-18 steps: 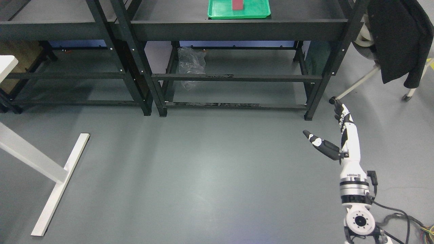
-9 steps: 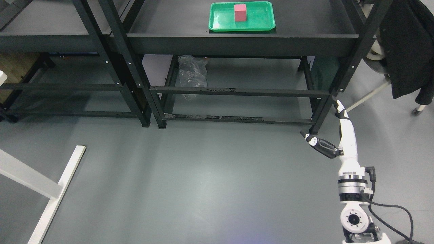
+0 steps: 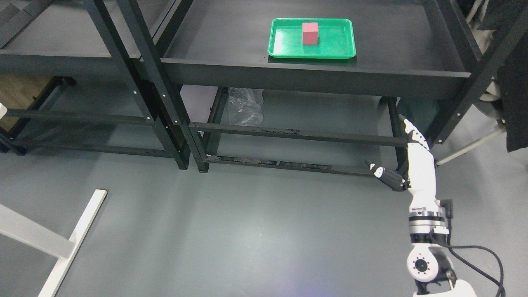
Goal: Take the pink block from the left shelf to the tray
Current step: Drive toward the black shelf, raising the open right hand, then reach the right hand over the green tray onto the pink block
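A grey floor (image 3: 247, 231) fills the lower half of the frame. Across the upper half stand two black metal shelf units: the right shelf (image 3: 313, 76) spans the upper middle and right of the frame, and the left shelf (image 3: 62, 62) takes the upper left, the two frames standing just beside each other. On the dark top surface of the right shelf, in the upper middle of the frame, lies a green tray (image 3: 330, 43), and the pink block (image 3: 310, 33) stands upright inside it, near the tray's middle and touching its floor. At the lower left a white table leg (image 3: 62, 247) with a flat foot runs diagonally over the floor. At the right edge a dark garment (image 3: 517, 103) hangs down. Under the right shelf, near its left posts, a crumpled clear plastic bag (image 3: 245, 107) sits in the lower bay. The right arm comes up from the lower right corner, and the right hand (image 3: 414, 161) is raised in front of the shelf's lower right post, fingers stretched straight and thumb spread out to the left, holding nothing and well apart from the tray. A black cable (image 3: 482, 255) loops from the wrist at the lower right.
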`<state>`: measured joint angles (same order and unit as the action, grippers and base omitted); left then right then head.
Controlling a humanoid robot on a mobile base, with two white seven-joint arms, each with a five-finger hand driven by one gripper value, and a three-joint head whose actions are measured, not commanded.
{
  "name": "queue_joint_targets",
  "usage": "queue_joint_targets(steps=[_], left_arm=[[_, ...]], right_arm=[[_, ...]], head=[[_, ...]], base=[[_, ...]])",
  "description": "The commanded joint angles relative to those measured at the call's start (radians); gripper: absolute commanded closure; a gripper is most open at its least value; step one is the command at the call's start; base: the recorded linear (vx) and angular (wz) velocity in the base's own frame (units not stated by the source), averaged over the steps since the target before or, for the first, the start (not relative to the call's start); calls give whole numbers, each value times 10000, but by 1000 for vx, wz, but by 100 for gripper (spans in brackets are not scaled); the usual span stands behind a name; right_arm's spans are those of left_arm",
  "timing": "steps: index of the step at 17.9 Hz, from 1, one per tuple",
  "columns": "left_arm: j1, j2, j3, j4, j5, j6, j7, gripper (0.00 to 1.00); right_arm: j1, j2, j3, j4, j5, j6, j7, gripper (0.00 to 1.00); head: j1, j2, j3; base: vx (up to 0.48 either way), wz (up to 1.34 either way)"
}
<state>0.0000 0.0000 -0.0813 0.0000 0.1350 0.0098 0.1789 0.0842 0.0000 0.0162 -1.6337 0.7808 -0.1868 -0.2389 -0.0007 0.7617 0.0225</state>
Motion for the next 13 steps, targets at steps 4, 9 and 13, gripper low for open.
queue_joint_targets(steps=[4,9,13], left_arm=[[-291,175,0,-174,0,-6,5,0],[-291,175,0,-174,0,-6,5,0],[-291,175,0,-174,0,-6,5,0]], right_arm=[[-228,-175,666,-15,6872,119,-34,0],[-366,-175,544,-15,5876,134,-1152,0],[-412,-175,559,-15,5493,134,-2458,1]], head=[[0,0,0],[0,0,0],[0,0,0]], base=[[271,102],[270,55],[301,10]])
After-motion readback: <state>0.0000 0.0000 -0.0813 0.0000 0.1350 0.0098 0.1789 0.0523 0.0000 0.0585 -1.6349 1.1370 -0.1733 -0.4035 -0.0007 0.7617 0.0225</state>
